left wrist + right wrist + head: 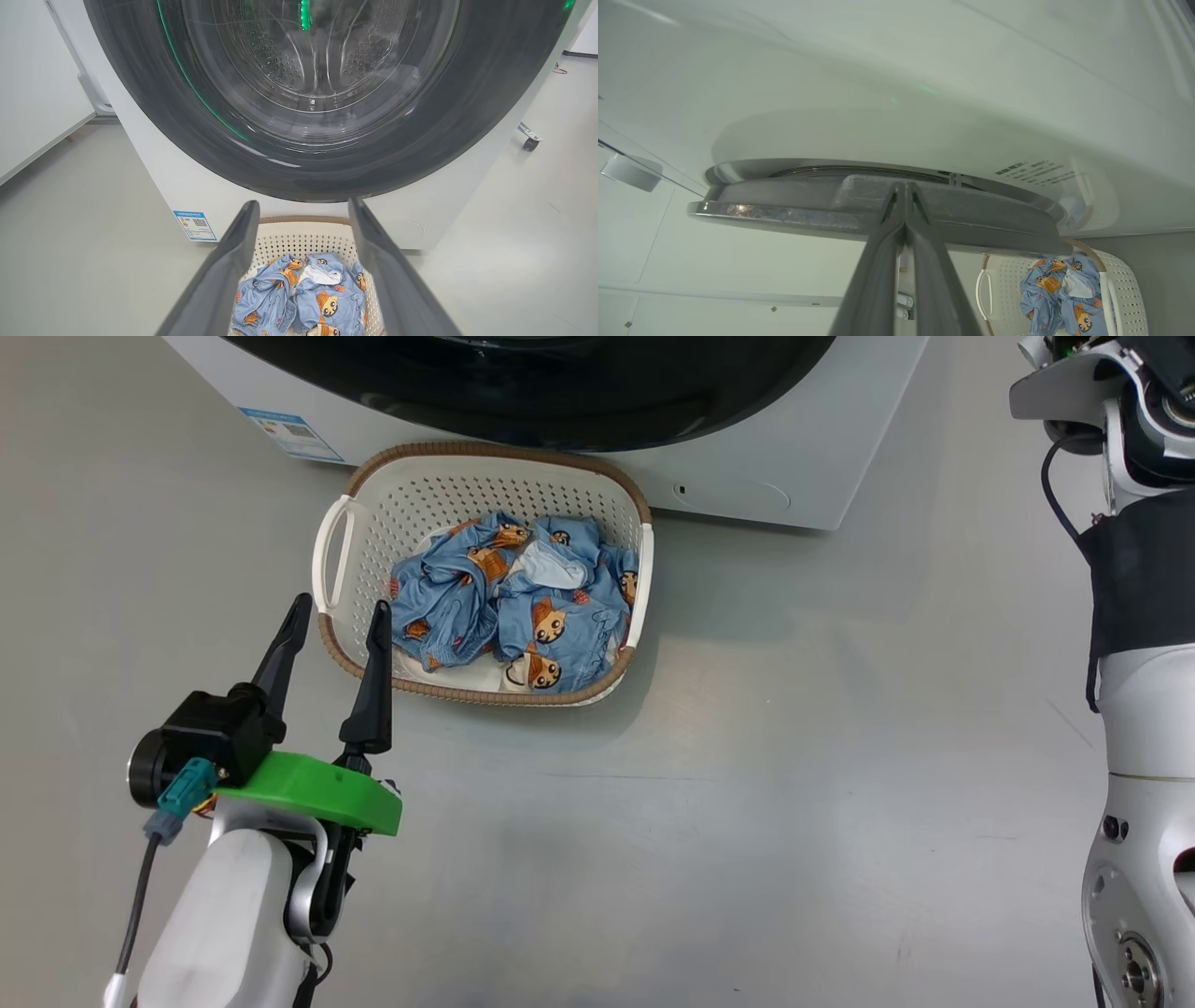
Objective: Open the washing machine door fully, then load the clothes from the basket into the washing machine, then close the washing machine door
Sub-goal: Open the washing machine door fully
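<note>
A white washing machine [803, 476] wears a small blue sticker [291, 435], and its door [140, 121] is ringed in glossy black around clear glass, through which a silvery drum [280, 65] shows, dotted with perforations and streaked with green reflections. On the pale grey floor [794, 803], a cream-white basket [485, 490] with perforated walls, a brown woven-look rim and white handles carries light blue clothes [560, 616] printed with orange-brown cartoon figures and patched with white lining. The left gripper [342, 604] has black fingers [373, 672] above a bright green mount [317, 793] and a teal connector [187, 784].
</note>
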Tool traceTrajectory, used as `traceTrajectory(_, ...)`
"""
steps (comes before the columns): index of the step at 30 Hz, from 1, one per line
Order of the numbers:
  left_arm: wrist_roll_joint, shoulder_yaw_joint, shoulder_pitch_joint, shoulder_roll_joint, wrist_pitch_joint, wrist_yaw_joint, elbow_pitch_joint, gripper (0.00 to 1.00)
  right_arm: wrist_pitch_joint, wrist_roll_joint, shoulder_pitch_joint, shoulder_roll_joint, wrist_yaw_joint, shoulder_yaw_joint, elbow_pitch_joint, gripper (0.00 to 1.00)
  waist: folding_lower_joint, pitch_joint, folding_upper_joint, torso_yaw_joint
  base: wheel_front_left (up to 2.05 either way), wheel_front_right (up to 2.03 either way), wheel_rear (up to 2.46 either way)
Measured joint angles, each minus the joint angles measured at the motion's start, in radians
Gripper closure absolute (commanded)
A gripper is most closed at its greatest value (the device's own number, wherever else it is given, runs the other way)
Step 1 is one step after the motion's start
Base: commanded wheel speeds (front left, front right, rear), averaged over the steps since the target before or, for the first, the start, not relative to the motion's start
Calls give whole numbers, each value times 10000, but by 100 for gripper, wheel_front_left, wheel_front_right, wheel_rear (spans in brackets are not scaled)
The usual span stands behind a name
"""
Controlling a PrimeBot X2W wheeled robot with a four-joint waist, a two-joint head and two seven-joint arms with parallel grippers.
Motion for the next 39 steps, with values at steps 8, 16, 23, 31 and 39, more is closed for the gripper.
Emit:
traceTrajectory(8,0,-40,-221,-61,0,0,-42,0,44,364,-412,-10,-82,19,-23,100,-1,337,0,200,0,0,0)
traceTrajectory(16,0,-98,-271,-111,0,0,-82,0,190,1732,-535,-19,-196,77,77,100,-1,609,0,349,0,0,0)
traceTrajectory(23,0,-115,-409,-155,-2,0,-79,0,127,1774,-664,-36,-209,313,192,100,-1,792,0,432,0,0,0)
traceTrajectory(31,-2,-115,-411,-255,0,0,-71,0,-209,1965,-937,-44,-215,313,359,100,-1,953,0,507,0,0,0)
traceTrajectory(39,-4,-111,-468,-314,0,0,-82,0,-376,1958,-1204,-15,-286,408,566,100,-1,1159,0,563,0,0,0)
